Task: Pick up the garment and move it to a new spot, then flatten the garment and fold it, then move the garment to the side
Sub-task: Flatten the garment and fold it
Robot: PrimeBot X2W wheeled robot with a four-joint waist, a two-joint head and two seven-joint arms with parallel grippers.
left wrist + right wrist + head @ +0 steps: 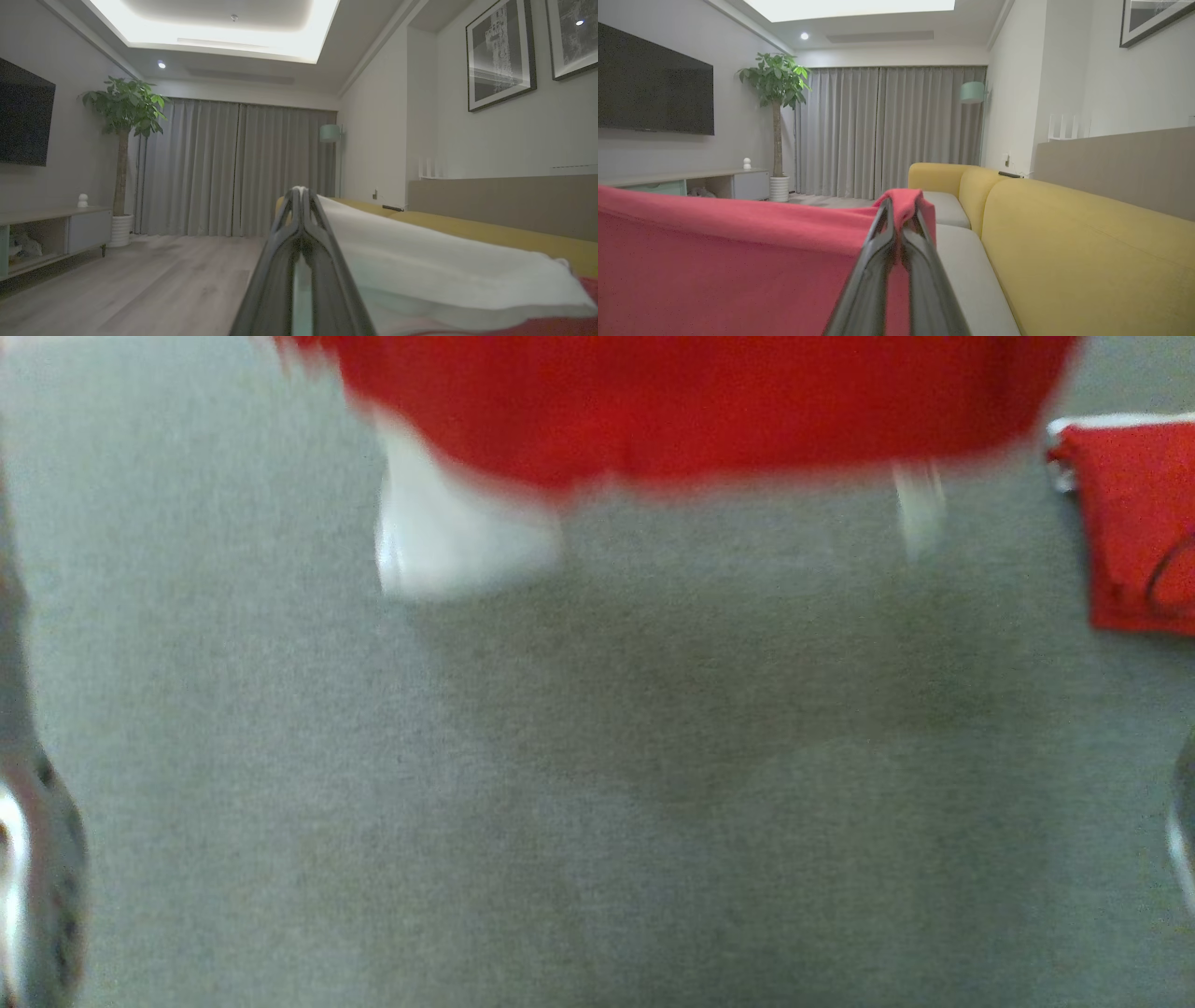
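The left claw is pinched together on the pale edge of the red garment, which runs off to its right. The right claw is clamped on a red corner, with the cloth stretched to its left and the yellow sofa to its right

Yellow sofa, grey curtains — wall TV (potted tree beside).
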